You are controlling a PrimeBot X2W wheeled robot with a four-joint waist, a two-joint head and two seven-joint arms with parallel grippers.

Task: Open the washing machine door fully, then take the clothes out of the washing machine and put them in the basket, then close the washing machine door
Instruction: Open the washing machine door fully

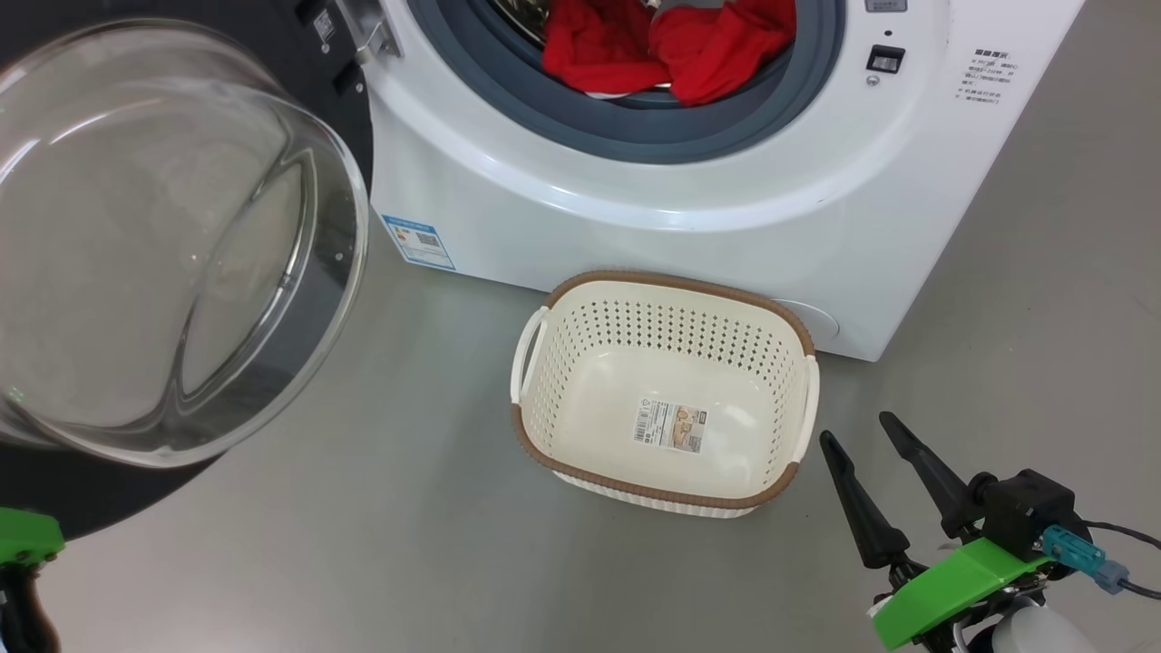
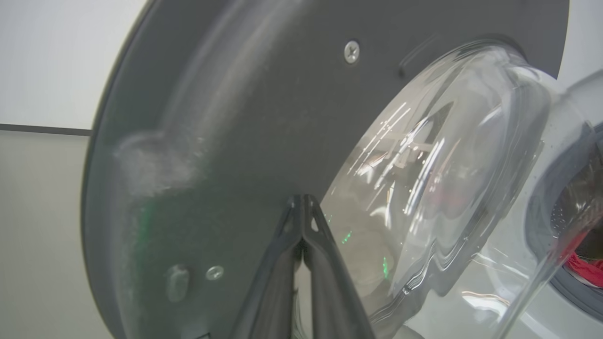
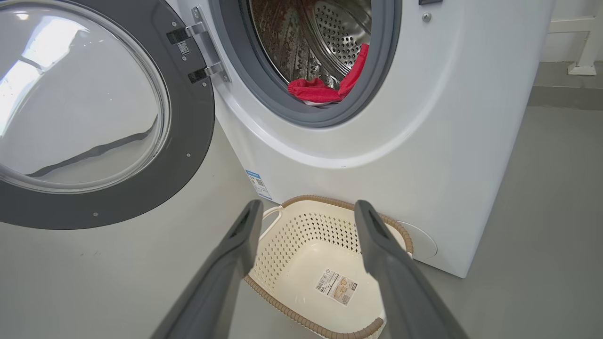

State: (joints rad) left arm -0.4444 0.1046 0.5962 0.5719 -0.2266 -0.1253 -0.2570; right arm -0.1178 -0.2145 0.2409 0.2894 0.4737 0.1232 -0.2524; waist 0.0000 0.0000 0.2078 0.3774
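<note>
**Clothes** (image 1: 671, 45): red with a little white, heaped at the drum mouth, upper centre of the head view, draped onto the grey gasket (image 1: 635, 136). Judged soft, light and limp, apt to trail and catch on the gasket; best pinched at a raised fold near the front.

**Washing machine door** (image 1: 172, 245): wide open at left; judged rigid, with slippery glass.

**Basket** (image 1: 667, 283): on the floor (image 1: 408, 544), just before the washing machine (image 1: 635, 236), holding only its paper label.

**Right gripper** (image 1: 857, 428): lower right, fingers spread, nothing between them.

**Left gripper** (image 2: 301, 200): fingers pressed together, tips at the door's dark inner face; contact not resolvable.

**Hidden:** upper part of the pile cut off by the frame's top edge; number of garments indistinguishable.
</note>
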